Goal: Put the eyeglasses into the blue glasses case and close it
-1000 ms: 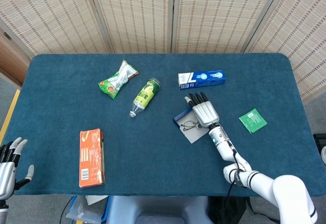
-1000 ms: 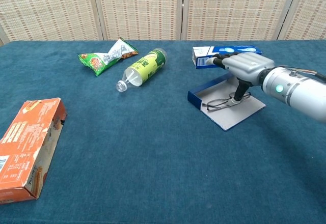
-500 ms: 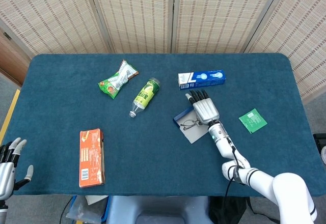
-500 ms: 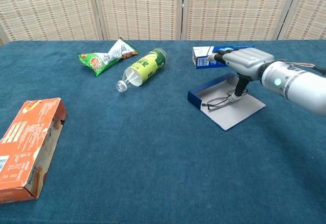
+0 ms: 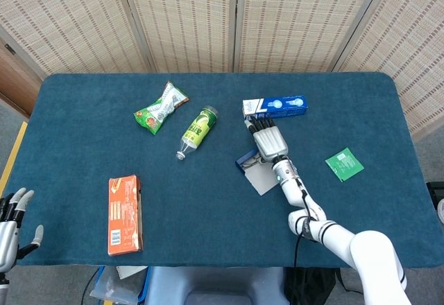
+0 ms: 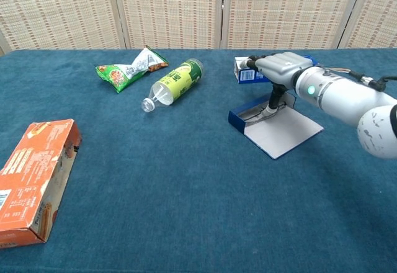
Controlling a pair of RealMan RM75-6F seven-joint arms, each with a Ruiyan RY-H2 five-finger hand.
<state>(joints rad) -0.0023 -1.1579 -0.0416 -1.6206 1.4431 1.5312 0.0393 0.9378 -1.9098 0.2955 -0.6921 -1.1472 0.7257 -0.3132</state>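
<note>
Chest view: right robot hand [image 6: 277, 74] presses eyeglasses [image 6: 255, 113] into blue case [image 6: 273, 123].

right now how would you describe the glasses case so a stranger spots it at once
On the blue-covered table, look right of centre, just in front of the long blue and white box. The glasses case lies open there under the right hand: the only thing with a low blue tray and a flat pale grey flap.

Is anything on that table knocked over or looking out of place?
The green-labelled bottle lies on its side rather than upright, and the green snack bag beside it looks crumpled. The orange box lies just inside the near table edge. The blue glasses case lies open, the right hand over it.
</note>
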